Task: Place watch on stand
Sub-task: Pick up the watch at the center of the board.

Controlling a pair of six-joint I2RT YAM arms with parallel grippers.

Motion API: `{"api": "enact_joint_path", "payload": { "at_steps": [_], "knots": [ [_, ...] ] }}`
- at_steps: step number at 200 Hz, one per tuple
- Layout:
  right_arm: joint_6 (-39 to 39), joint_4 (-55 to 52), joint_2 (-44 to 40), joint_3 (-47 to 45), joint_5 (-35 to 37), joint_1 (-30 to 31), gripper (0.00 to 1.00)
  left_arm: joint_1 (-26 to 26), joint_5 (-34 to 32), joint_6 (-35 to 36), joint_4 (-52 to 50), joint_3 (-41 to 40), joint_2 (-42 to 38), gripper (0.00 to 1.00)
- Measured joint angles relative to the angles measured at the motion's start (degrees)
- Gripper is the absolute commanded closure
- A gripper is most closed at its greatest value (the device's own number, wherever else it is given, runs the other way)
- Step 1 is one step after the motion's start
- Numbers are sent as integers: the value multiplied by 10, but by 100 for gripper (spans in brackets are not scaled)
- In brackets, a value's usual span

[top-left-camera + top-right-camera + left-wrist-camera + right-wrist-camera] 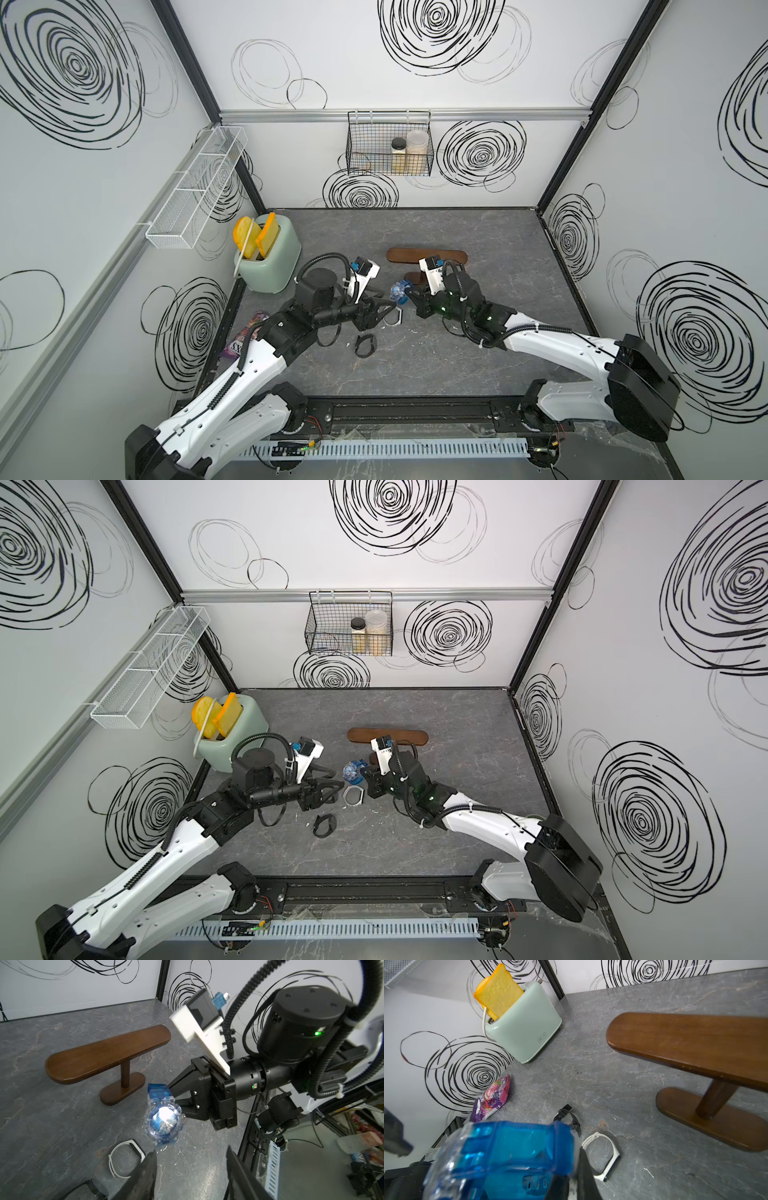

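Presently the right gripper [170, 1090] pinches the strap of the blue translucent watch [164, 1120], jaws narrow on it. The watch is just in front of the stand [108, 1053] and apart from it. The left gripper [191, 1169] faces the watch from the opposite side, jaws wide with nothing between them. The stand's bar is bare.

Clearances: open grey table [436, 374] lies behind the stand, to its right, and along the front edge. On the left, the mint toaster [270, 259] occupies the far corner against the wall. A purple snack packet [492, 1099] lies at the foot of the left wall. A white watch band [392, 319] lies just beside the left gripper, and a black watch [365, 345] lies near it, toward the front.

View differences: in both top views the right wrist camera covers part of the bar and most of the base, while the left wrist view shows bar, post and base whole. From above the packet is half hidden under the left arm; the right wrist view shows it fully. Whether the watch's lower strap touches the table cannot be told.
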Motion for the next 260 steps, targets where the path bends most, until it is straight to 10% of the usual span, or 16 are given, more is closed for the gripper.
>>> {"api": "enact_joint_path", "payload": {
  "at_steps": [260],
  "knots": [
    [-11, -10, 12, 10, 0, 22, 100, -50, -125, 13, 38, -8, 87, 43]
  ]
}}
